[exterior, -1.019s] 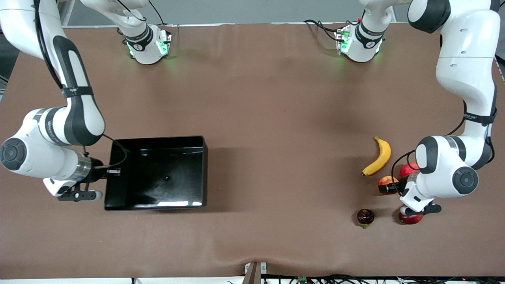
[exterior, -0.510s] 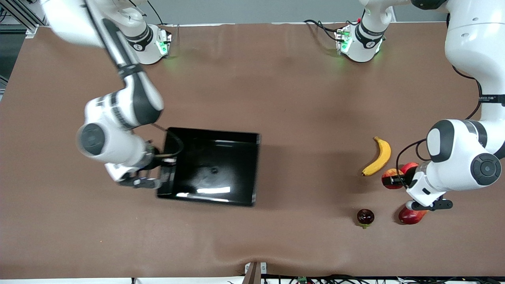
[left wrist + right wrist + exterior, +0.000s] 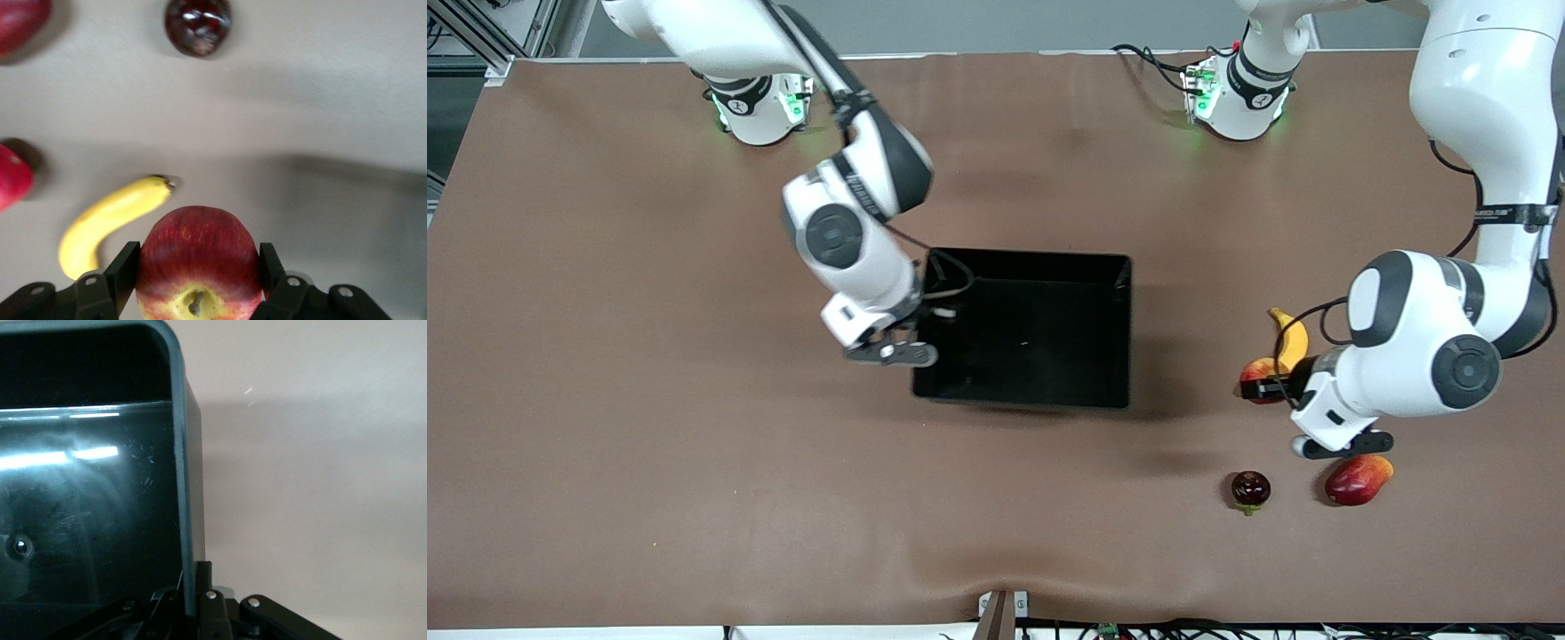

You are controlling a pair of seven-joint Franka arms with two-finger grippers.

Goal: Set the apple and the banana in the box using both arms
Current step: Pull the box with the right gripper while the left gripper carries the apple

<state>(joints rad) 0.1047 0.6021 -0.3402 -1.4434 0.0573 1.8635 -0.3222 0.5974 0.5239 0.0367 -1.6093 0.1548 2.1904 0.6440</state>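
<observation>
The black box (image 3: 1049, 256) is held in the air over the middle of the table, with nothing in it. My right gripper (image 3: 940, 307) is shut on the box's wall at the end toward the right arm; the right wrist view shows that wall (image 3: 180, 487) pinched between the jaws of the right gripper (image 3: 195, 590). My left gripper (image 3: 1256, 386) is shut on the apple (image 3: 1257, 372), held over the table at the banana's lower tip. The left wrist view shows the apple (image 3: 197, 263) between both fingers of the left gripper (image 3: 198, 273). The banana (image 3: 1291, 340) lies on the table, partly hidden by the left arm, and the banana (image 3: 110, 220) shows whole under the wrist.
A dark red round fruit (image 3: 1250, 488) and an elongated red-orange fruit (image 3: 1357, 478) lie nearer the front camera than the banana. The left wrist view also shows another red fruit (image 3: 11, 185) beside the banana. Bare brown table lies between the box and the fruits.
The right arm has brought the box from the right arm's end to the middle of the table. The left gripper has moved with the apple toward the box, to the banana's tip.
</observation>
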